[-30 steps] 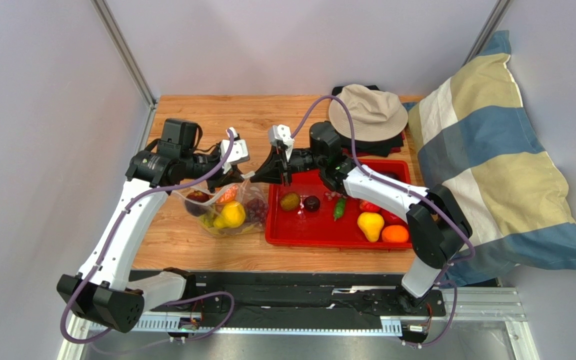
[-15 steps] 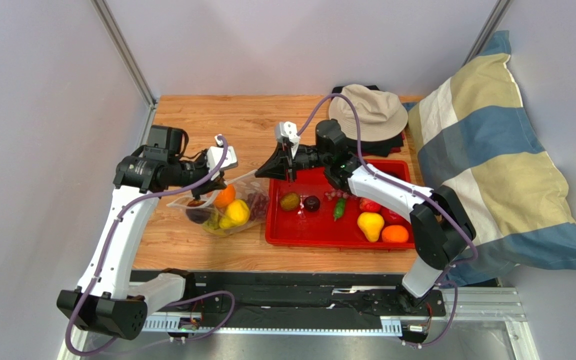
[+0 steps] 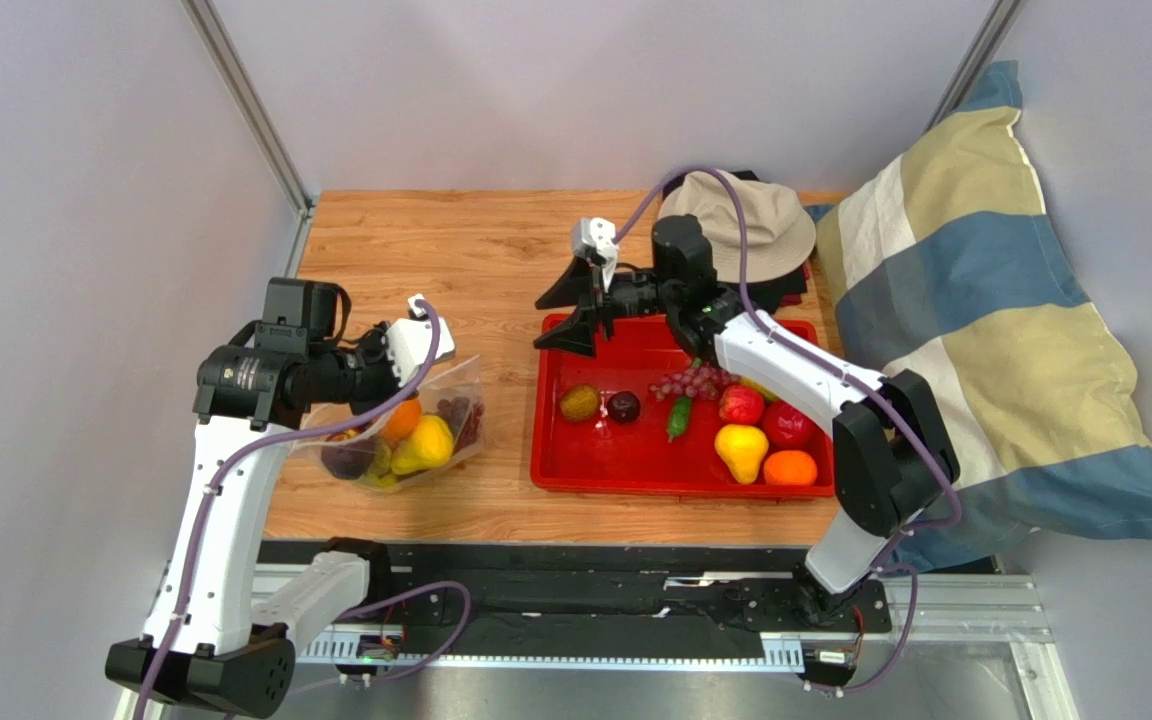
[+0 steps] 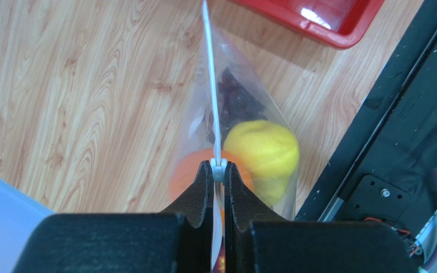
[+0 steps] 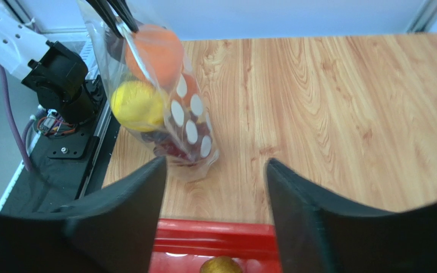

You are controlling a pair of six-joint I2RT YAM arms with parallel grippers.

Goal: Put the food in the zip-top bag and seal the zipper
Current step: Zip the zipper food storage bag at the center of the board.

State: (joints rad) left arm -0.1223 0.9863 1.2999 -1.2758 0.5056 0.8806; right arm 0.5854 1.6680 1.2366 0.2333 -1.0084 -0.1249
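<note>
We see the left jaws pinched shut on the zipper (image 4: 211,85), gripping the thin strip partway along; the far part of the strip runs straight away from the fingertips. The dotted clear bag (image 5: 191,132) hangs below these jaws, and its bottom looks to rest on the table (image 3: 432,240). Inside it, directly under the left jaws, sit an orange (image 4: 185,173) and a round yellow fruit (image 4: 263,152), with dark grapes (image 4: 235,102) farther out beyond the fingertips.

The right jaws are spread wide and hold nothing. They hover apart from the bag, which shows between and beyond their two fingers in the wrist view. Just beneath them lies the near rim of the red tray (image 5: 215,234), where we see the top of a small brownish fruit (image 5: 221,266). Behind the right jaws, spread through the tray, lie a dark plum (image 3: 623,405), a grape bunch (image 3: 683,383), two red fruits (image 3: 743,402), a pear (image 3: 740,450) and another orange (image 3: 790,468)
</note>
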